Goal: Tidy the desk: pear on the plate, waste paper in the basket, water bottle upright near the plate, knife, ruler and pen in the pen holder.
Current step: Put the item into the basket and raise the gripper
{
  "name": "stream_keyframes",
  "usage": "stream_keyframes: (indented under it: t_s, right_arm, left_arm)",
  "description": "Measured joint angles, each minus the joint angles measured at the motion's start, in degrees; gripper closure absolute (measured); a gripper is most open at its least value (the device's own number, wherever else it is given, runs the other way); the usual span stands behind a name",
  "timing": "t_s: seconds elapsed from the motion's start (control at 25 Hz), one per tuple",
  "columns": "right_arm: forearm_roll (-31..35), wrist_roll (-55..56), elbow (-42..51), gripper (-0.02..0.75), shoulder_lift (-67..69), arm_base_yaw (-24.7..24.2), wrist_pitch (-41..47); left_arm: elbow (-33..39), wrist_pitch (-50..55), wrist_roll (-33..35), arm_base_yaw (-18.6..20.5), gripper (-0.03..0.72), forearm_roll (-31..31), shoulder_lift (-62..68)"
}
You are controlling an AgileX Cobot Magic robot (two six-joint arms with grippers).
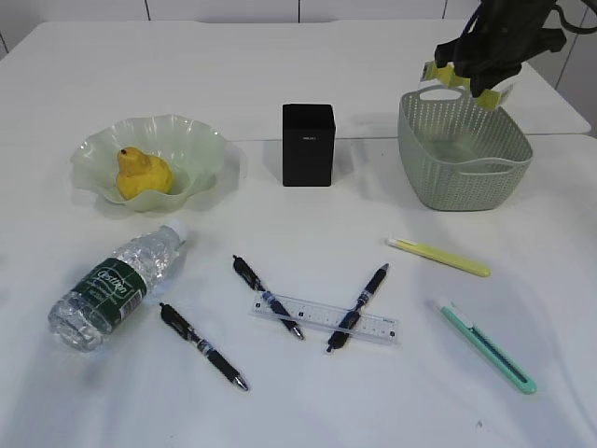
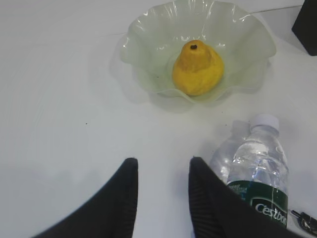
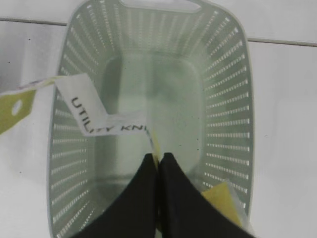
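while the right gripper (image 3: 158,163) hangs over the sage-green woven-look plastic basket (image 1: 464,159), its jaws are clenched on the yellow-and-white folded waste paper strip (image 3: 94,116).

the strip trails past the basket's left rim, so letting go here could leave it draped on the edge or slipping outside. the left gripper (image 2: 161,186) stands parted and empty beside the fallen clear water bottle with the dark green label (image 2: 255,181); the small yellow pear (image 2: 197,69) already sits in the ruffled pale green glass plate (image 2: 143,44).
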Motion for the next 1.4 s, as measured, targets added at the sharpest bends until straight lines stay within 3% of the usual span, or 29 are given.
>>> stream_keyframes:
  t_s: [0.48,0.6,0.8,0.88,1.4]
  right_arm:
    - [1.96,0.07,0.00,0.727,0.00,0.00,0.00]
    - [1.97,0.21,0.00,0.627,0.00,0.00,0.00]
    - [0.64,3.85,0.00,0.366,0.00,0.00,0.04]
    - [-0.35,4.87,0.00,0.318,0.00,0.00,0.04]
    - [1.45,6.85,0.00,0.287,0.00,0.00,0.04]
  left_arm:
    - [0.00,0.00,0.00,0.00,0.448,0.00,0.00]
    - [0.00,0.00,0.00,0.00,0.449,0.00,0.00]
    - [0.00,0.00,0.00,0.00,0.449,0.00,0.00]
    - [0.00,0.00,0.00,0.00,0.449,0.00,0.00]
    - [0.00,0.00,0.00,0.00,0.449,0.00,0.00]
